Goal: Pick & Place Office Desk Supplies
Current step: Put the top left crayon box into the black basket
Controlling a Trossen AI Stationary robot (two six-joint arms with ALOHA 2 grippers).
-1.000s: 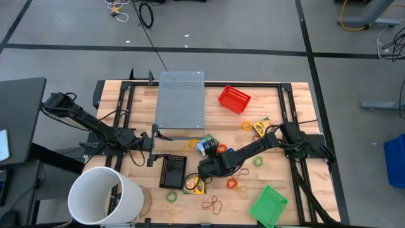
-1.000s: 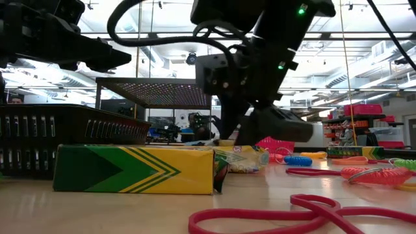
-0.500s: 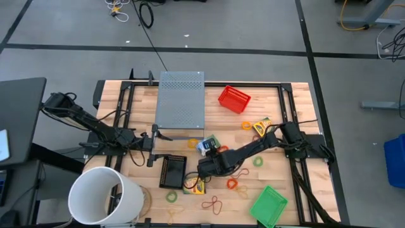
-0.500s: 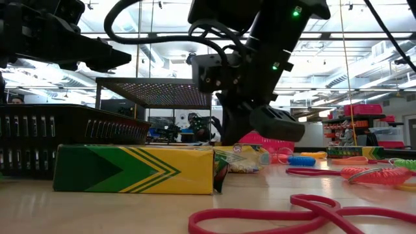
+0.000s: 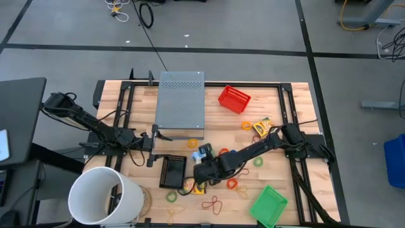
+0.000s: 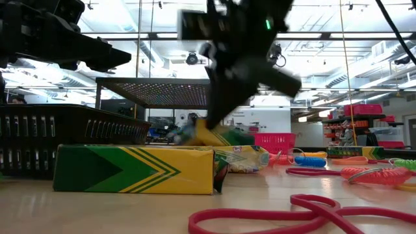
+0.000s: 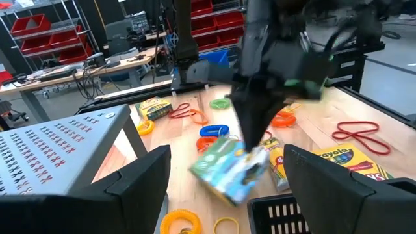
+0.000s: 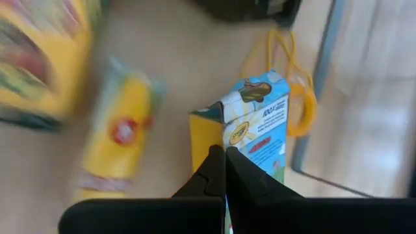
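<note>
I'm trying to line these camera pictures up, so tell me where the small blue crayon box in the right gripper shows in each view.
High view: blue crayon box at table centre, at the right gripper.
Low view: blurred, tilted, lifted behind the flat yellow-and-green box, near.
Left wrist view: centre, tilted under the dark gripper.
Right wrist view: centre, pinched between shut fingertips.
Shared landmark: the grey perforated shelf.

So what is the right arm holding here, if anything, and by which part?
The right gripper is shut on a small crayon box, pinching a corner edge; the box hangs tilted above the table.
</note>
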